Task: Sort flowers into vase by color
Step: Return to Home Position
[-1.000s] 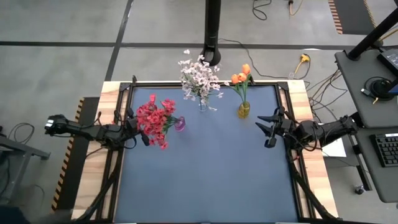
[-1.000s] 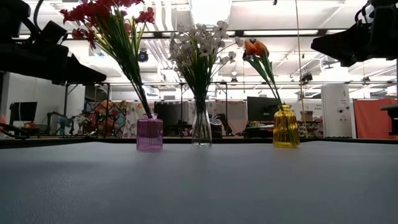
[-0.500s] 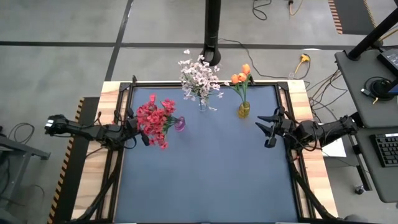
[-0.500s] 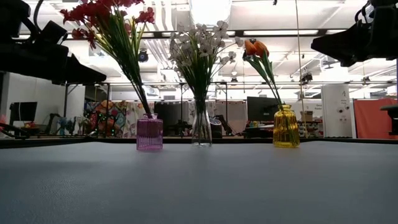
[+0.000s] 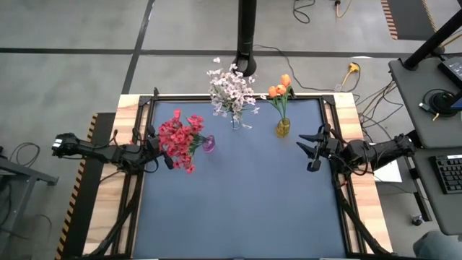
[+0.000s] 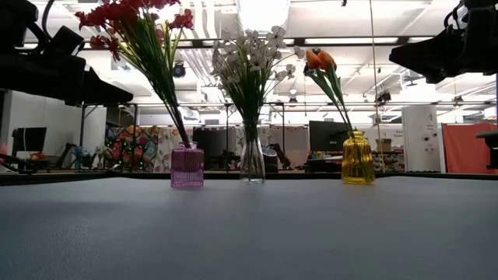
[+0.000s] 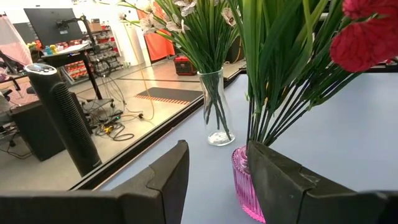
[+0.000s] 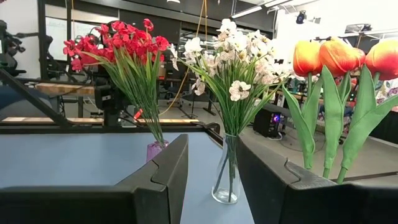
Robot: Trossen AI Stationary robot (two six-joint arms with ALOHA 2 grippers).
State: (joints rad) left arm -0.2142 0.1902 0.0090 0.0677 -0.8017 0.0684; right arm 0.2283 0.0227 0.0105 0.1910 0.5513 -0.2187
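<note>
High view: red flowers (image 5: 180, 139) could be snagged if the open left hand (image 5: 164, 157) beside them is swung; the open right hand (image 5: 304, 152) is held well apart.

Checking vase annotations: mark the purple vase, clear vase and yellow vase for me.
purple vase (image 6: 187, 168), low view, middle of its ribbed body.
clear vase (image 6: 252, 165), low view, lower body under the neck.
yellow vase (image 6: 358, 161), low view, middle of its body.
</note>
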